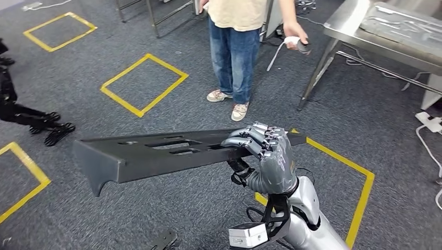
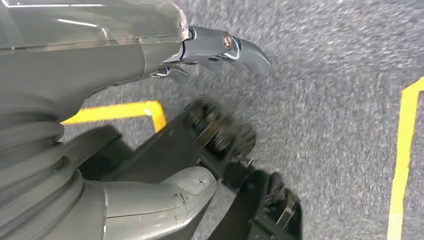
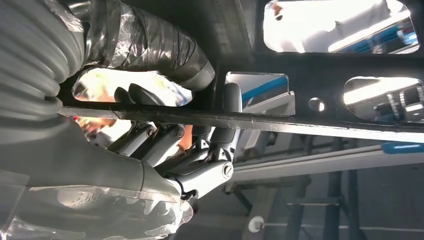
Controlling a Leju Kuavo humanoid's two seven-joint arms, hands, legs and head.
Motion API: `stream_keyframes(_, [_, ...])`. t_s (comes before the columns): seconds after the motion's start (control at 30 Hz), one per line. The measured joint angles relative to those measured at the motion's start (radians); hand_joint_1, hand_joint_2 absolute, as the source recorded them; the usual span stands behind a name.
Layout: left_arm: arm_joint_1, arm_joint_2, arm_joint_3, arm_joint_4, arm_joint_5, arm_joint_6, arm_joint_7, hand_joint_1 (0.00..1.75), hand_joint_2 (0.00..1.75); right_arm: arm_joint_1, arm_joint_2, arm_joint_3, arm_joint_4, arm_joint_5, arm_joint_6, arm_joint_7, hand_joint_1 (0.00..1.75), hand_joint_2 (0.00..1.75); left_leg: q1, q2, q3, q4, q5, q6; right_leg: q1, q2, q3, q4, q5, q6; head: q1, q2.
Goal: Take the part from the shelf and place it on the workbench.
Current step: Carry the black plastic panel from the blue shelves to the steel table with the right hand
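Grey carpeted floor (image 1: 182, 47) with a steel tabletop (image 1: 359, 36) at the upper right of the frame.

Yellow tape squares (image 1: 143, 84) mark the floor at upper left, centre, left edge and lower right. A person (image 1: 237, 52) stands on it at top centre. A white power strip (image 1: 430, 122) and cables lie at the right edge. On the tabletop rests a flat grey ribbed panel (image 1: 404, 26).

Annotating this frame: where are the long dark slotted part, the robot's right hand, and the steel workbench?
long dark slotted part (image 1: 156, 153), head view, slotted top face
right hand (image 1: 268, 159), head view, back of hand
steel workbench (image 1: 349, 23), head view, bare tabletop
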Motion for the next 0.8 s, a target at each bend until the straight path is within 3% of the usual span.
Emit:
stream_keyframes(0.03, [-0.001, 0.0, 0.0, 0.0, 0.0, 0.0, 0.0, 0.0, 1.75, -0.001, 0.0, 0.0, 0.0, 0.0, 0.0, 0.0, 1.75, 1.75, 0.004, -0.026, 0.023, -0.054, 0.018, 0.001, 0.001, 0.012, -0.005, 0.007, -0.002, 0.004, 0.0, 0.0])
stream_keyframes(0.1, [-0.001, 0.001, 0.0, 0.0, 0.0, 0.0, 0.0, 0.0, 1.75, -0.003, 0.0, 0.0, 0.0, 0.0, 0.0, 0.0, 1.75, 1.75, 0.005, -0.063, 0.039, -0.096, 0.021, 0.008, -0.003, 0.034, -0.018, 0.013, 0.0, 0.018, 0.0, 0.0])
stream_keyframes(0.17, [-0.002, 0.0, 0.0, 0.0, -0.003, -0.001, 0.0, 0.0, 1.75, -0.003, 0.0, 0.0, 0.0, 0.0, 0.0, -0.001, 1.75, 1.75, 0.002, -0.046, 0.041, -0.104, 0.027, 0.022, -0.008, 0.053, -0.025, 0.01, 0.006, 0.032, 0.0, 0.0])
stream_keyframes(0.23, [-0.006, -0.001, 0.0, 0.0, -0.005, -0.006, -0.001, 0.0, 1.75, -0.004, -0.001, 0.0, -0.001, -0.001, 0.0, -0.002, 1.75, 1.75, 0.004, -0.022, 0.047, -0.116, 0.034, 0.037, -0.005, 0.016, -0.037, 0.03, -0.006, 0.043, 0.002, 0.0])
stream_keyframes(0.3, [-0.008, -0.002, 0.0, 0.0, -0.005, -0.011, -0.002, 0.0, 1.75, -0.007, -0.001, 0.0, -0.001, -0.002, 0.0, -0.002, 1.75, 1.75, 0.003, 0.005, 0.05, -0.122, 0.036, 0.046, -0.003, -0.048, -0.08, 0.12, -0.055, 0.052, 0.004, 0.0])
stream_keyframes(0.37, [-0.004, 0.0, 0.0, 0.0, -0.007, -0.017, -0.003, 0.0, 1.75, -0.008, -0.002, 0.0, 0.0, -0.003, 0.0, -0.002, 1.75, 1.75, 0.001, 0.035, 0.05, -0.122, 0.034, 0.05, -0.007, -0.071, -0.14, 0.238, -0.103, 0.058, 0.004, 0.0])
stream_keyframes(0.4, [-0.004, 0.001, 0.0, 0.0, -0.008, -0.022, -0.003, 0.0, 1.75, -0.007, -0.002, 0.0, 0.0, -0.004, 0.0, -0.002, 1.75, 1.75, 0.0, 0.05, 0.05, -0.122, 0.033, 0.05, -0.008, -0.075, -0.155, 0.265, -0.106, 0.059, 0.004, 0.0])
stream_keyframes(0.43, [-0.005, 0.002, 0.0, 0.0, -0.011, -0.028, -0.004, 0.0, 1.75, -0.007, -0.003, 0.0, 0.0, -0.005, 0.001, -0.003, 1.75, 1.75, 0.0, 0.063, 0.05, -0.122, 0.032, 0.05, -0.009, -0.078, -0.149, 0.256, -0.091, 0.059, 0.004, 0.0])
stream_keyframes(0.47, [-0.008, 0.004, 0.0, 0.0, -0.013, -0.035, -0.004, 0.0, 1.75, -0.008, -0.003, 0.0, 0.0, -0.005, 0.001, -0.003, 1.75, 1.75, 0.0, 0.075, 0.052, -0.122, 0.03, 0.048, -0.009, -0.086, -0.124, 0.21, -0.061, 0.057, 0.004, 0.0])
stream_keyframes(0.53, [-0.015, 0.007, 0.0, 0.0, -0.016, -0.046, -0.005, 0.0, 1.75, -0.01, -0.003, 0.0, 0.0, -0.005, 0.001, -0.004, 1.75, 1.75, -0.003, 0.095, 0.059, -0.122, 0.024, 0.041, -0.001, -0.129, -0.05, 0.077, -0.007, 0.047, 0.004, 0.0])
stream_keyframes(0.6, [-0.019, 0.011, 0.0, 0.0, -0.018, -0.05, -0.006, 0.0, 1.75, -0.014, -0.003, 0.0, 0.0, -0.005, 0.002, -0.004, 1.75, 1.75, -0.008, 0.113, 0.065, -0.122, 0.018, 0.03, 0.011, -0.158, -0.013, 0.006, 0.006, 0.034, 0.004, 0.0])
stream_keyframes(0.67, [-0.021, 0.014, 0.0, 0.0, -0.02, -0.05, -0.006, 0.0, 1.75, -0.015, -0.002, 0.0, -0.001, -0.006, 0.002, -0.004, 1.75, 1.75, -0.01, 0.134, 0.072, -0.125, 0.014, 0.019, 0.014, -0.14, -0.014, -0.001, 0.005, 0.024, 0.004, 0.0])
stream_keyframes(0.7, [-0.023, 0.015, 0.0, 0.0, -0.02, -0.05, -0.006, 0.0, 1.75, -0.015, -0.002, 0.0, -0.001, -0.006, 0.002, -0.004, 1.75, 1.75, -0.009, 0.132, 0.075, -0.123, 0.008, 0.013, 0.012, -0.128, -0.012, -0.005, 0.006, 0.019, 0.004, 0.0])
stream_keyframes(0.73, [-0.025, 0.017, 0.0, 0.0, -0.02, -0.05, -0.007, 0.0, 1.75, -0.016, -0.002, 0.0, -0.002, -0.006, 0.002, -0.004, 1.75, 1.75, -0.008, 0.117, 0.072, -0.109, -0.005, 0.008, 0.009, -0.116, -0.009, -0.01, 0.009, 0.013, 0.004, 0.0])
stream_keyframes(0.8, [-0.027, 0.02, 0.0, 0.0, -0.02, -0.05, -0.007, 0.0, 1.75, -0.018, -0.001, 0.0, -0.002, -0.006, 0.003, -0.004, 1.75, 1.75, -0.005, 0.065, 0.035, -0.025, -0.056, 0.002, 0.004, -0.094, -0.004, -0.017, 0.013, 0.001, 0.003, 0.0])
